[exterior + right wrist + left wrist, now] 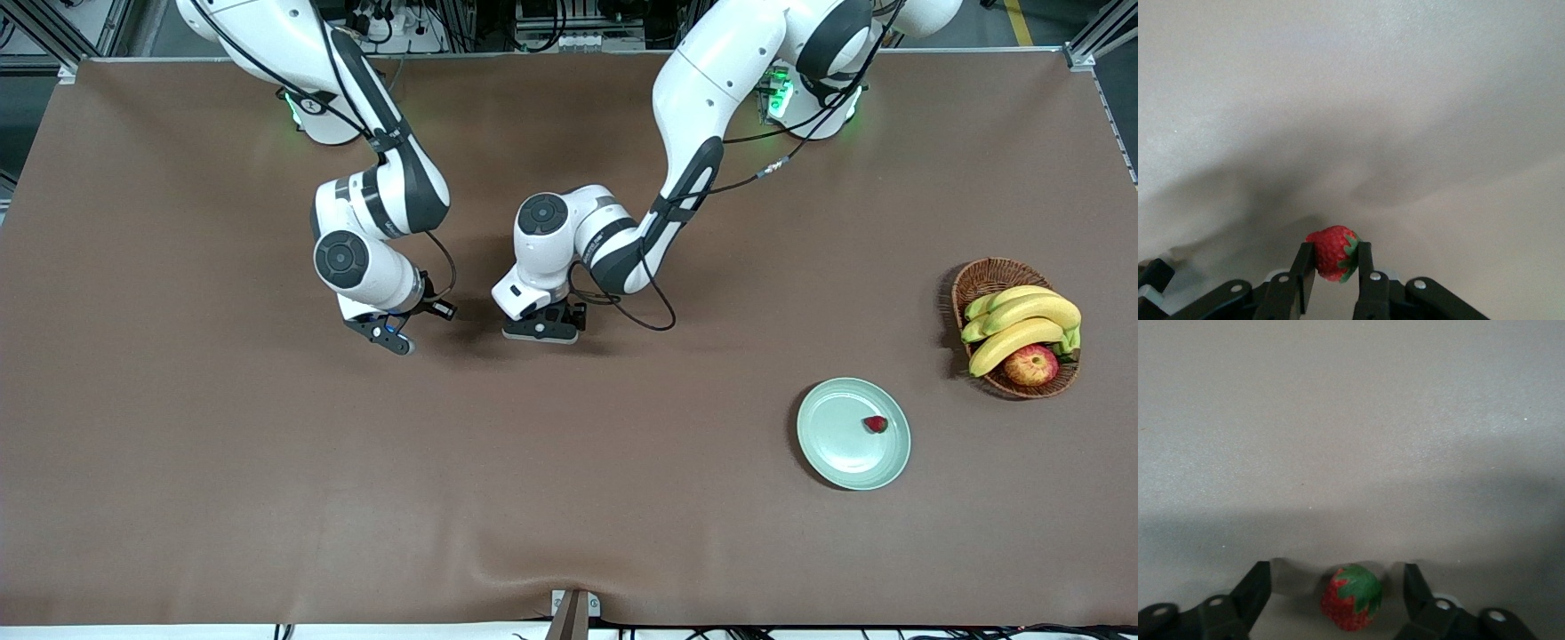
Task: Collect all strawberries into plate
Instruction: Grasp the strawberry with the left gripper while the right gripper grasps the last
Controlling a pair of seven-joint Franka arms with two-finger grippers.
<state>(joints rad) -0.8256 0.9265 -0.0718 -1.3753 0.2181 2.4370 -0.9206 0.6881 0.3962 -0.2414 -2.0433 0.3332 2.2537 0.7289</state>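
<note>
Brown cloth is covering the table (222,498) you are working over. Your right gripper (1335,267) is clenching one strawberry (1332,253) just above the cloth. Your left gripper (1338,590) is sitting low near the table's middle, fingers spread around a second strawberry (1351,598) without touching it. A third strawberry (876,424) is lying in the plate (840,444), near the basket (982,277).
</note>
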